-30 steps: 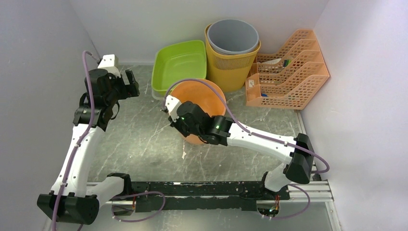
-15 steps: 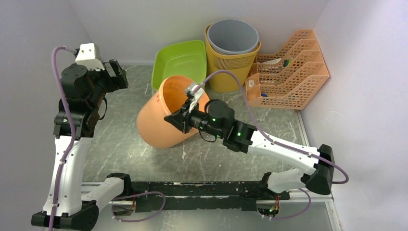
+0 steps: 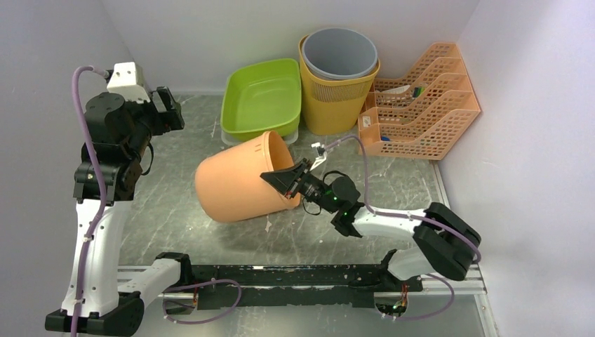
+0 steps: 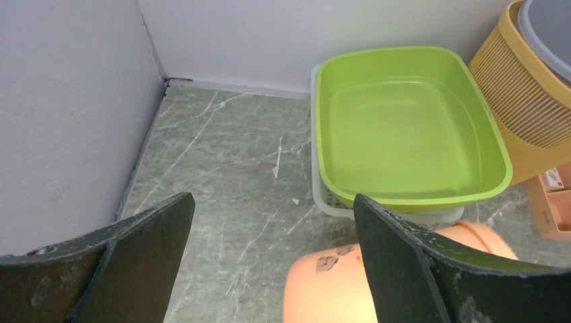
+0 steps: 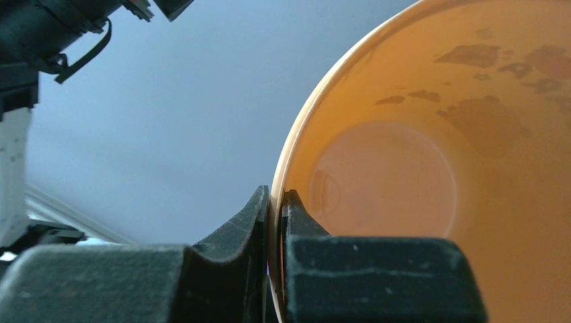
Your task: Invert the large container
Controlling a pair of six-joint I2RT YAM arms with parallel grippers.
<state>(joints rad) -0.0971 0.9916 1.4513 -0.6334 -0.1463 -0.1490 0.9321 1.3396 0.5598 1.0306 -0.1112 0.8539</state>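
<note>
Two robot arms work over one grey-green marbled table (image 3: 189,210) enclosed by pale walls. One orange bucket (image 3: 235,186), the large container, lies tipped on its side near the middle of the table, just in front of one green tub (image 3: 261,95). Its closed base points to the left and its open mouth faces right; whether its side rests on the table or hangs just above it cannot be told. Along the back wall, right of the green tub, stands one yellow basket (image 3: 337,105) with one grey bin (image 3: 339,50) nested inside it, and right of that one peach file rack (image 3: 421,105) against the right wall. The left wrist view shows one white tray (image 4: 323,195) under the green tub. The right arm stretches low from its base at the near right, its forearm reaching left toward the table's centre. The right gripper (image 3: 281,181) is clamped on the bucket's rim at the mouth — in the right wrist view one finger sits outside the wall and one inside, pinching the thin edge with the bucket's round bottom in view beyond. The left arm stands tall at the near left, elbow folded and wrist high near the left wall. The left gripper (image 3: 168,112) is spread wide and holds nothing — it points toward the green tub, well apart from the bucket.
</note>
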